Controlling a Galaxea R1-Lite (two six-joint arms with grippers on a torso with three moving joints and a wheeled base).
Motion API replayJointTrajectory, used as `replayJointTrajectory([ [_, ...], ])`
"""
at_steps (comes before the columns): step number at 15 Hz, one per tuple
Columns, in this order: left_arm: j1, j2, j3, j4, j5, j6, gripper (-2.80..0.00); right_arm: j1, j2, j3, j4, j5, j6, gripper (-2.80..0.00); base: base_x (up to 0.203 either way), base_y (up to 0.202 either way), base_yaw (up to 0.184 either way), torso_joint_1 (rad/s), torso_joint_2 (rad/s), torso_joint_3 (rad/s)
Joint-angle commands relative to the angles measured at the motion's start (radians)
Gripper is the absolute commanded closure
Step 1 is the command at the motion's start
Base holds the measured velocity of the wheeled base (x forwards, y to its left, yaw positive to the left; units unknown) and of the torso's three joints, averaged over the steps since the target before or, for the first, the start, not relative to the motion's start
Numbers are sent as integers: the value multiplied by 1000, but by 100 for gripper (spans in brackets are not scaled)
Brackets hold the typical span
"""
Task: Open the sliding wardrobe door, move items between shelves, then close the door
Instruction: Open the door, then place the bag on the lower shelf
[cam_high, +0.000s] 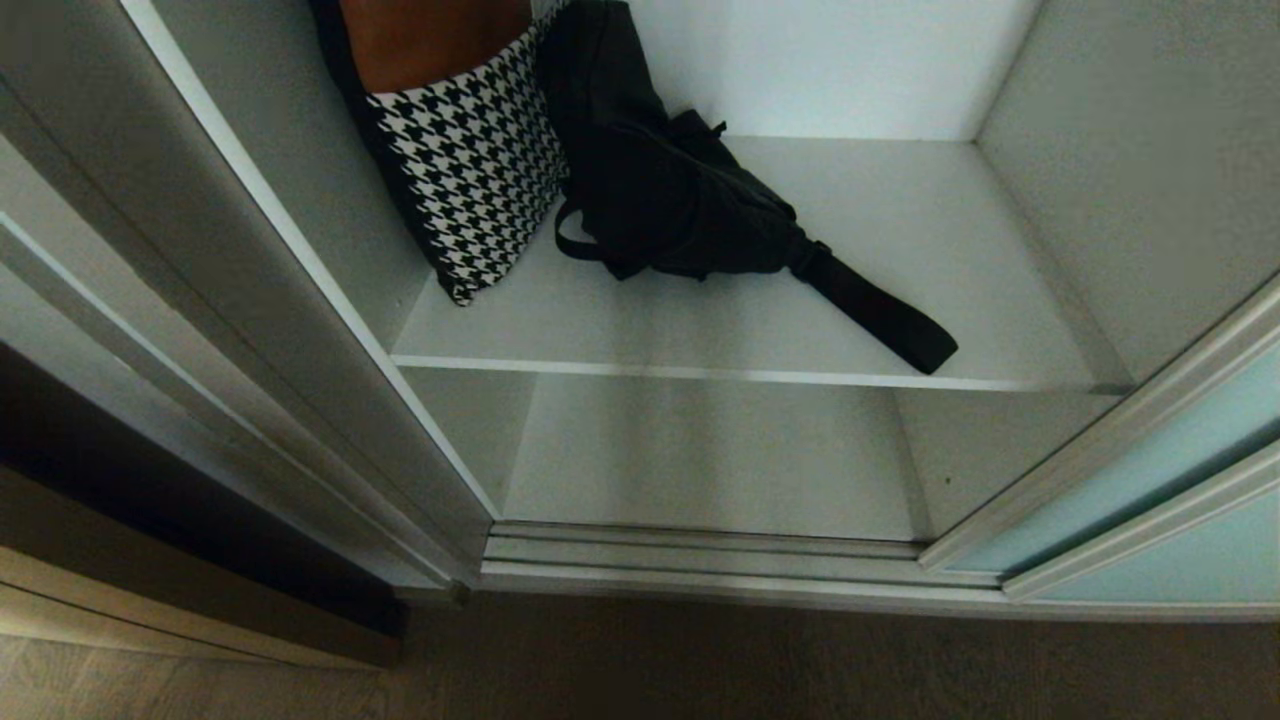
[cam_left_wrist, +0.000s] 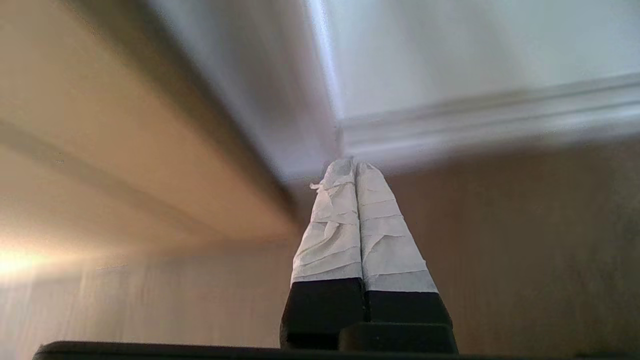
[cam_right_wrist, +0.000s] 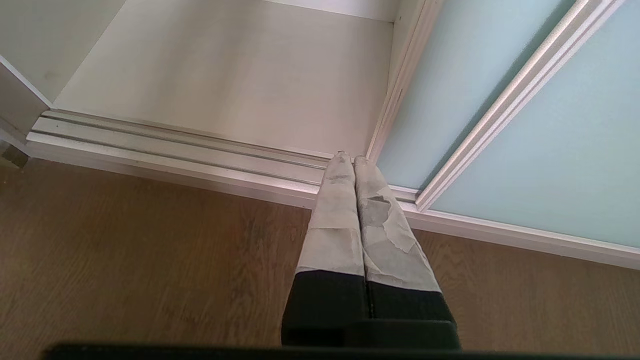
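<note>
Sliding wardrobe door (cam_high: 1150, 500) is sitting at approx 4 o'clock in head view, pushed aside to robot's R, frosted blue-green pane w/ silver-white frame; opening is clear. Both items are on upper shelf (cam_high: 760, 330): houndstooth bag (cam_high: 475, 170) at 11 o'clock leaning on the L wall, black pouch bag (cam_high: 680, 200) touching it on its R, strap (cam_high: 870, 310) running out toward 4 o'clock, end near the shelf's front edge. Lower shelf (cam_high: 700, 460) is showing nothing on it. Neither arm in this view.

L wrist view: left gripper (cam_left_wrist: 354, 167), taped fingers pressed together, holding nothing, pointing at the corner where floor track (cam_left_wrist: 475, 125) meets the tan cabinet front (cam_left_wrist: 125, 150); no bags visible.

R wrist view: right gripper (cam_right_wrist: 348, 159), fingers together, empty, tips pointing at the track just beside door's leading frame edge (cam_right_wrist: 400, 85), door pane lying from 12 to 3 o'clock.

Judgement: door's leading edge is on the R side, so R arm is nearer to it.
</note>
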Motion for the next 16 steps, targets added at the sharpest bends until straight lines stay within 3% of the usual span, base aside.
replayJointTrajectory([
  [1,0,2,9,13,21,-68,0,0,-2,0,-1,0,-1,0,0,0,0,0,0,0],
  [2,0,1,12,5,31,-118,0,0,-2,0,-1,0,-1,0,0,0,0,0,0,0],
  [6,0,3,14,2,45,-98,0,0,-2,0,-1,0,-1,0,0,0,0,0,0,0],
  [16,0,1,3,-10,51,-130,0,0,-2,0,-1,0,-1,0,0,0,0,0,0,0],
])
